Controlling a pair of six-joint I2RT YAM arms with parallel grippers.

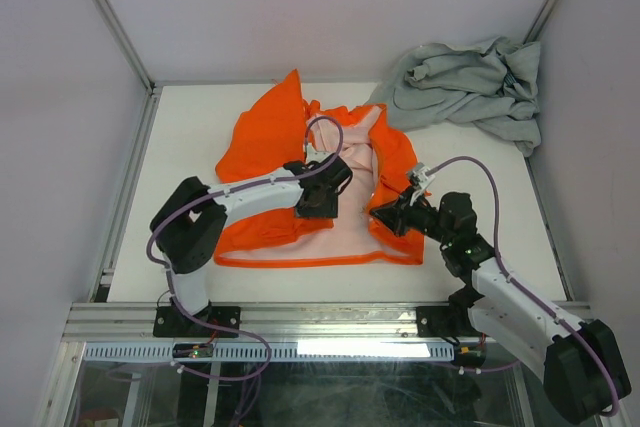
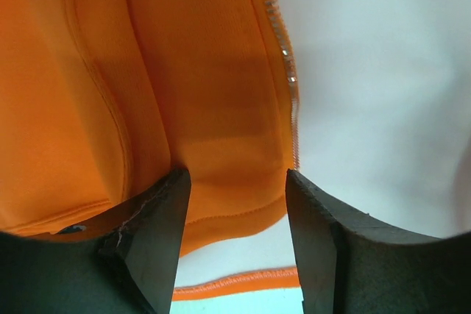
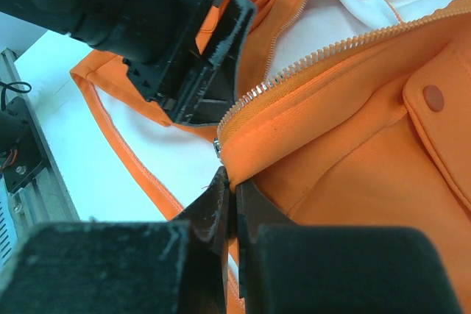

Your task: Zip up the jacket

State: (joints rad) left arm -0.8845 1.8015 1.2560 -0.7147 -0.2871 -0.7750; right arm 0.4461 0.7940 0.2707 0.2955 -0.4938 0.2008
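Right wrist: R pincer (image 3: pixel 232 190) clamps bottom front corner of jacket (image 3: pixel 353 174).

I see the white table (image 1: pixel 200 127) carrying the open orange jacket (image 1: pixel 265 137) mid-table and a crumpled grey garment (image 1: pixel 465 87) at its far right corner.

Pretty clearly a robotics lab test cell: white desk (image 1: pixel 190 127) boxed in by plain panels (image 1: pixel 330 7) on aluminium framing (image 1: pixel 110 17), robot arms (image 1: pixel 250 192) bolted to a metal rail (image 1: pixel 330 319), purple cables (image 1: pixel 468 158) looping around.
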